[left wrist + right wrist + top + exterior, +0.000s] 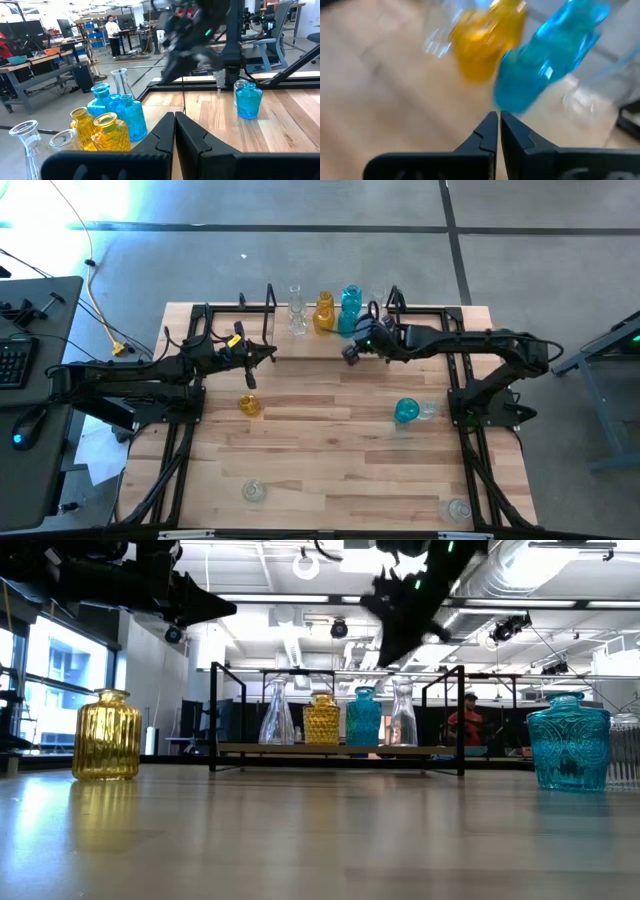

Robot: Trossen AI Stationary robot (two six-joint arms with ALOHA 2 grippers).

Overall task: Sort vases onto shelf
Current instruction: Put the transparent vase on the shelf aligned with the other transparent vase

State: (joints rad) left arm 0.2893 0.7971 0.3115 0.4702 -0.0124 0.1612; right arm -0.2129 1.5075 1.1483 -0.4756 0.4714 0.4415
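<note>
The shelf [268, 298] stands at the table's far edge. On it stand two clear vases [296, 312], two amber ones [324, 313], two teal ones [350, 310] and another clear one [402, 716]. An amber vase [249, 406], a teal vase [406, 411] and a clear vase [429, 409] stand upright on the tabletop. My right gripper [350, 355] is shut and empty, raised just in front of the shelf's teal vases [545, 60]. My left gripper [274, 352] is shut and empty, held level above the table near the shelf's left part.
Two more clear vases [254, 491] [458, 509] stand near the table's front edge. The shelf's black upright loops [214, 715] rise at its ends. Bare wood lies in the table's middle. People stand in the room beyond [114, 30].
</note>
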